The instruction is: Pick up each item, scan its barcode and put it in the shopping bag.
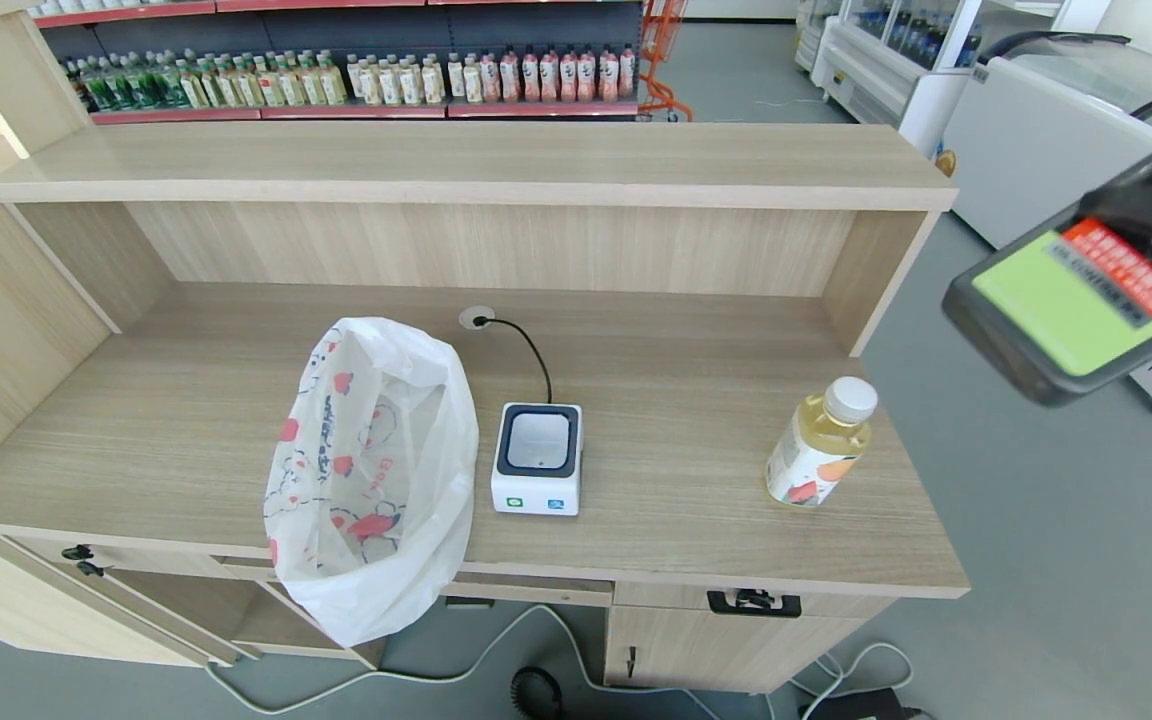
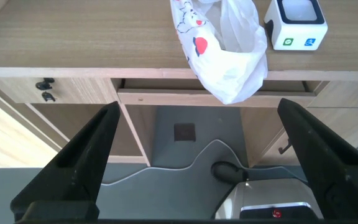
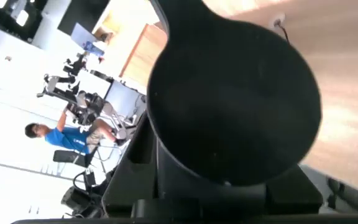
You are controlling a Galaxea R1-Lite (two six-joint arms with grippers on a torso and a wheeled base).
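Dark object [image 1: 1076, 300], green and red on its label, hangs in the air off the right end of the counter [image 1: 686, 400], clamped in the right gripper [image 3: 216, 183]; the right wrist view looks onto its round black end. Made of rigid, smooth-walled plastic, it probably weighs little but could twist in a light pinch, so a hold across the middle of the body looks safest.

One drink bottle [image 1: 821, 445], white-capped and filled with pale yellow liquid, stands upright near the counter's right front corner, well apart from the scanner [image 1: 538, 458]. The liquid should give it some weight, its thin wall should yield under pressure, and its label looks glossy. The mid-body, below the shoulder, is the place to take it.

One shopping bag [image 1: 336, 450] stands open-mouthed just beside the scanner, on its left. It is thin and floppy, its bottom sagging over the counter's front edge, and nothing shows inside.

The left gripper [image 2: 199, 109] hangs below the counter front, fingers [image 2: 86, 168] spread wide, holding nothing.

Count: two items, one scanner, one bag, two grippers.
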